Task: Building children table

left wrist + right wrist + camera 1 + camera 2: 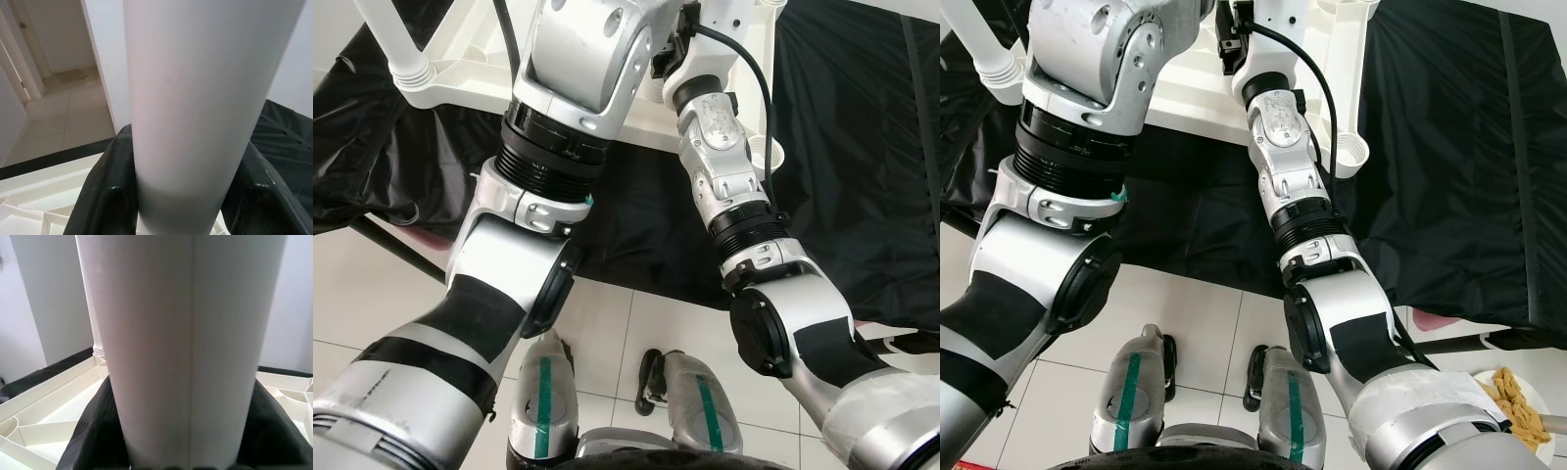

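Over the upturned tabletop (pixel 1197 98), both grippers (pixel 171 196) (pixel 190 431) seemingly clamp white legs (pixel 195 98).

Black plastic sheeting (pixel 1449 176), crinkled, spread under the work area. White tiled floor (pixel 636 338) with grey grout lines. White plate (pixel 1518 411) holding pale yellow strips, at floor level. Open doorway (pixel 58 93) onto beige tiles. White wall (pixel 44 308).
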Robot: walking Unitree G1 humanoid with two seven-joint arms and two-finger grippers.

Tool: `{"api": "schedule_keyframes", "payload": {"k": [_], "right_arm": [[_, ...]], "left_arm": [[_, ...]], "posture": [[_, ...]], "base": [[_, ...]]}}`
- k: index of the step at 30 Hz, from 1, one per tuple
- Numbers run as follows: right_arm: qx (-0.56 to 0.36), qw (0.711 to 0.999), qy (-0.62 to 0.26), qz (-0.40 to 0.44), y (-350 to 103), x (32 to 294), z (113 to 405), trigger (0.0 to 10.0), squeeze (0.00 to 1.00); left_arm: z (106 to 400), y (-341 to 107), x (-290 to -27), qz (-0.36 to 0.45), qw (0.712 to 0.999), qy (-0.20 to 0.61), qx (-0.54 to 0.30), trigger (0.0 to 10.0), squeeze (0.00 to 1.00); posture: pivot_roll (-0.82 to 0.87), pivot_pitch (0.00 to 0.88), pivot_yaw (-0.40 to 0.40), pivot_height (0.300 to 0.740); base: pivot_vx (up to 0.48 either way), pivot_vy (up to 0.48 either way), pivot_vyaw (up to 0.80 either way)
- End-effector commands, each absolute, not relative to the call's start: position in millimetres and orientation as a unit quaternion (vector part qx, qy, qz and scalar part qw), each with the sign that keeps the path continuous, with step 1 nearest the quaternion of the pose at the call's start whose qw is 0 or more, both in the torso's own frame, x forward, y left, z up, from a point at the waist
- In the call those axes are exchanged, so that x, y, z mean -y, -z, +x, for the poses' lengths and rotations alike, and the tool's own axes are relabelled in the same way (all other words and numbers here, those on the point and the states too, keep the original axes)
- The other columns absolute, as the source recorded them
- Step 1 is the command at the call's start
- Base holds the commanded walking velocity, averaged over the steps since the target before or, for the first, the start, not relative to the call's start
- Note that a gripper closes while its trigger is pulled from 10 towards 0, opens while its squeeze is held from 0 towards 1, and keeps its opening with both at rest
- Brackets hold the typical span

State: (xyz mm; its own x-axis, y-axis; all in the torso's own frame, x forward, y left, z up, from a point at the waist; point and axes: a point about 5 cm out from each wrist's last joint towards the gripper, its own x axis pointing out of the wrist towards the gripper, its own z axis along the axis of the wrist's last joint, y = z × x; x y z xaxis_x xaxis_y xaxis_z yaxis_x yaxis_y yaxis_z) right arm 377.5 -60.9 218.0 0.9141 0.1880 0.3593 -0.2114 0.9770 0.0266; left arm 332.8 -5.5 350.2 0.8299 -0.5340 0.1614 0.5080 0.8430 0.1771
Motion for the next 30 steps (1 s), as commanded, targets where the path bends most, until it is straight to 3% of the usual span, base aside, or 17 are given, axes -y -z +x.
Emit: {"api": "schedule_keyframes", "payload": {"k": [1,5,6,7,9,10,11,12,17,18,19,20,23,24,25,26,30], "right_arm": [[0.154,0.983,-0.094,0.030,-206.9,64.0,379.4,10.0,0.00],[0.156,0.983,-0.094,0.023,-207.3,63.9,379.8,10.0,0.00],[0.157,0.983,-0.095,0.023,-207.6,63.8,379.9,4.1,0.00],[0.159,0.982,-0.097,0.023,-208.2,63.8,380.0,0.0,0.00],[0.160,0.982,-0.098,0.022,-208.6,63.7,380.0,0.0,0.00],[0.161,0.982,-0.097,0.022,-209.0,64.0,380.2,0.0,0.00],[0.161,0.982,-0.097,0.022,-209.0,64.0,380.2,0.0,0.00],[0.162,0.982,-0.096,0.022,-209.4,64.3,380.6,0.0,0.00],[0.164,0.982,-0.094,0.028,-211.5,66.1,382.0,0.0,0.00],[0.164,0.982,-0.089,0.033,-212.9,68.3,383.2,2.5,0.00],[0.164,0.982,-0.089,0.033,-212.9,68.3,383.2,2.5,0.00],[0.164,0.982,-0.086,0.035,-213.4,69.4,383.7,1.3,0.00],[0.164,0.982,-0.085,0.036,-213.7,70.5,384.1,0.8,0.00],[0.160,0.983,-0.078,0.036,-213.5,72.4,385.1,6.4,0.00],[0.160,0.983,-0.078,0.036,-213.5,72.4,385.1,6.4,0.00],[0.155,0.985,-0.066,0.037,-214.6,76.7,387.1,10.0,0.00],[0.143,0.989,-0.027,0.035,-217.5,89.4,391.8,10.0,0.00]], "left_arm": [[328.1,-358.6,8.0,0.066,0.951,0.277,0.122,10.0,0.00],[327.7,-359.3,8.7,0.068,0.950,0.279,0.123,10.0,0.00],[327.4,-359.6,9.0,0.069,0.950,0.280,0.124,10.0,0.00],[326.9,-359.8,9.8,0.065,0.949,0.284,0.125,10.0,0.00],[326.5,-359.9,10.4,0.062,0.948,0.286,0.125,10.0,0.00],[326.2,-359.8,10.9,0.059,0.947,0.289,0.125,10.0,0.61],[326.2,-359.8,10.9,0.059,0.947,0.289,0.125,10.0,0.61],[325.7,-359.7,11.4,0.055,0.946,0.293,0.125,10.0,1.00],[324.2,-359.6,13.5,0.038,0.941,0.310,0.128,10.0,1.00],[323.2,-359.4,15.1,0.030,0.938,0.322,0.127,10.0,1.00],[323.2,-359.4,15.1,0.030,0.938,0.322,0.127,10.0,1.00],[321.9,-359.3,16.1,0.026,0.935,0.330,0.127,10.0,1.00],[320.5,-359.2,17.0,0.024,0.933,0.336,0.126,10.0,1.00],[318.7,-358.8,18.3,0.024,0.930,0.344,0.123,10.0,1.00],[318.7,-358.8,18.3,0.024,0.930,0.344,0.123,10.0,1.00],[315.7,-358.3,18.2,0.018,0.926,0.357,0.121,10.0,0.00],[313.9,-356.9,8.4,-0.001,0.921,0.372,0.118,10.0,0.00]], "posture": [[0.14,0.043,-0.046,0.740],[0.14,0.043,-0.046,0.740],[0.14,0.045,-0.046,0.740],[0.14,0.045,-0.047,0.740],[0.14,0.045,-0.047,0.740],[0.14,0.045,-0.047,0.740],[0.14,0.045,-0.047,0.740],[0.14,0.046,-0.048,0.740],[0.14,0.045,-0.049,0.740],[0.14,0.043,-0.050,0.740],[0.14,0.043,-0.050,0.740],[0.14,0.043,-0.051,0.740],[0.14,0.043,-0.052,0.740],[0.14,0.043,-0.054,0.740],[0.14,0.043,-0.054,0.740],[0.13,0.040,-0.054,0.740],[0.13,0.040,-0.059,0.740]], "base": [[0.000,0.000,0.00],[0.000,0.000,0.00],[0.000,0.000,0.00],[0.000,0.000,0.00],[0.000,0.000,0.00],[0.000,0.000,0.00],[0.000,0.000,0.00],[0.000,0.000,0.00],[0.000,0.000,0.00],[0.000,0.000,0.00],[0.000,0.000,0.00],[0.000,0.000,0.00],[0.000,0.000,0.00],[0.000,0.000,0.00],[0.000,0.000,0.00],[0.000,0.000,0.00],[0.000,0.000,0.00]]}}
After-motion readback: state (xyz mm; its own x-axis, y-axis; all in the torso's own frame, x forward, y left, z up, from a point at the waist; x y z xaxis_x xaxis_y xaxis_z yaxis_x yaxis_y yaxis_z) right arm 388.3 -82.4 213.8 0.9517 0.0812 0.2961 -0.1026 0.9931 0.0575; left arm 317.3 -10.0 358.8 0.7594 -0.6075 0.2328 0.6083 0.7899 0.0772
